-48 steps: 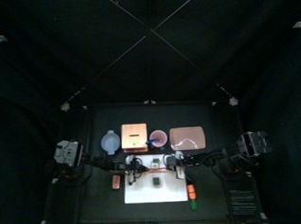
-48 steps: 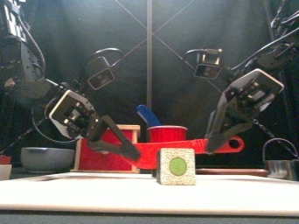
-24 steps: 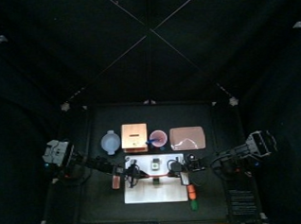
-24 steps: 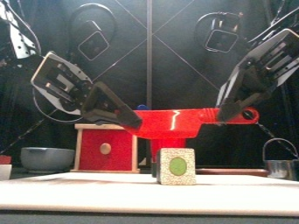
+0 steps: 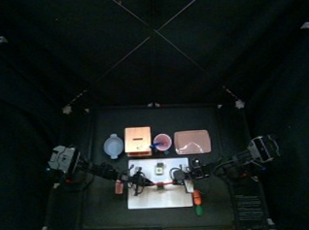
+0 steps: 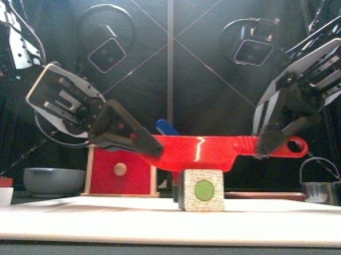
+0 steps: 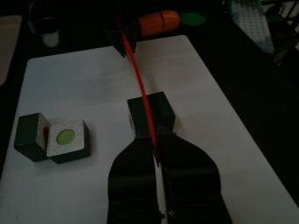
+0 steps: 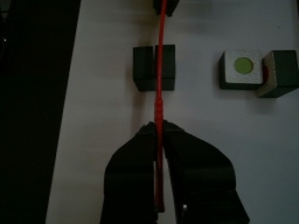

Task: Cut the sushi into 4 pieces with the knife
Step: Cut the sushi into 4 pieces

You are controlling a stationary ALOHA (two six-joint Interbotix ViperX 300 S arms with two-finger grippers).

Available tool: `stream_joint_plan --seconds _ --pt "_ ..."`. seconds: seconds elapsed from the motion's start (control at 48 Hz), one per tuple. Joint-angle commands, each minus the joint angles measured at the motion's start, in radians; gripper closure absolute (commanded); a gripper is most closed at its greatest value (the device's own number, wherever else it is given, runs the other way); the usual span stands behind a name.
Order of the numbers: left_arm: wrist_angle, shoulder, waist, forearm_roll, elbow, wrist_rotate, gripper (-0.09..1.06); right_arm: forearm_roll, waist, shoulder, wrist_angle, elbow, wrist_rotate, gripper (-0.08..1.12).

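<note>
- While the sushi block [image 8: 142,70] is sitting on the white cutting board [image 7: 93,87] at the middle of the table [image 7: 228,96], a red knife [image 6: 200,149] is hanging level just above it and crossing its middle. Whether the edge is touching the block cannot be told.
- A second piece of sushi [image 7: 68,137] is lying apart from that block on the same board, its green centre facing up, so the job looks only partly done.
- Nothing is bracing the block, so a push that comes down off-centre is likely to slide or tip it rather than split it at a seam.
- Because the knife is gripped only at its two ends, the blade may bow or twist in the middle under pressure, or slip out of one grip.
- If one arm is dropping faster than the other, the blade will be tilting and pressing on one edge of the block only.
- The left arm's fingers [image 7: 131,175] are pressing together on the blade end of the knife, and the right arm's fingers [image 8: 135,166] are pinching the handle end, beside its ring.
- Both arms are slanting down and inward from above, left from the left side and right from the right, with wrists angled so the fingertips are facing each other across the board.
- Behind the board a wooden box [image 6: 120,169] with a red front and a grey bowl [image 6: 51,179] are standing clear of the work.
</note>
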Motion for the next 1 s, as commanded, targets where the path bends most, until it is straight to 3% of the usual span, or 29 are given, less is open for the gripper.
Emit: stream_joint_plan --seconds 0.021,0.104,0.271,0.375,0.667,1.0 --pt "0.025 0.005 -0.009 -0.009 -0.014 0.005 0.81 0.000 -0.008 0.026 -0.003 -0.015 -0.003 0.94" --pt "0.026 0.026 -0.014 -0.026 -0.015 0.006 0.82 0.009 -0.006 0.041 -0.005 -0.018 -0.002 0.94" --pt "0.026 0.129 -0.018 -0.106 -0.020 0.006 0.82 0.031 -0.003 0.089 -0.005 -0.017 -0.002 0.94" --pt "0.026 0.176 -0.023 -0.130 -0.031 0.006 0.82 0.040 -0.002 0.124 -0.005 -0.021 -0.003 0.94" --pt "0.026 0.198 -0.037 -0.132 -0.035 0.005 0.82 0.044 0.005 0.156 -0.003 -0.035 -0.003 0.94" --pt "0.031 0.206 -0.077 -0.150 -0.055 0.005 0.82 0.067 0.044 0.160 0.000 -0.041 -0.002 0.94"
